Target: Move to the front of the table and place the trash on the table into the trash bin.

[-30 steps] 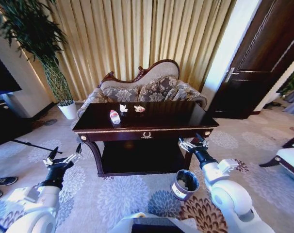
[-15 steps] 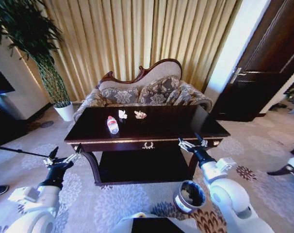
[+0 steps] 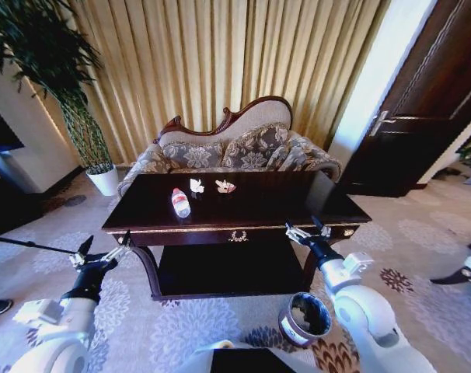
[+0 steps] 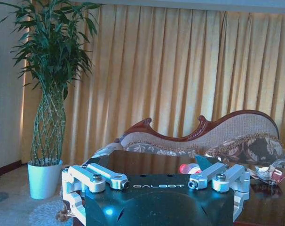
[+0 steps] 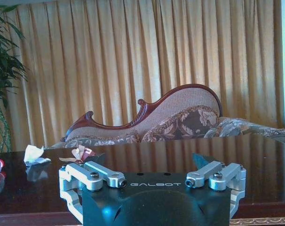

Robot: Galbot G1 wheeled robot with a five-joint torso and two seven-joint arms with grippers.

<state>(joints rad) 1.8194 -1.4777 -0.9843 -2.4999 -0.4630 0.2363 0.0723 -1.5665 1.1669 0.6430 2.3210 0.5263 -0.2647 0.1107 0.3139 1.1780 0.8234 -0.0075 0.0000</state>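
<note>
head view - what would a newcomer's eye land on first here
The dark glossy table fills the middle, with a small plastic bottle and two crumpled scraps on its left half. Behind it stands a floral sofa against gold curtains. In the foreground the left end effector and right end effector, both open, flank the table's front, with the trash bin on the carpet by the right arm.

dark glossy mahogany table (image 3: 251, 203) with gold laurel emblem; red-and-white labelled clear bottle (image 3: 180, 203) (red cap); white paper scraps (image 3: 197, 185); greyish-brown bin (image 3: 304, 318).
</note>
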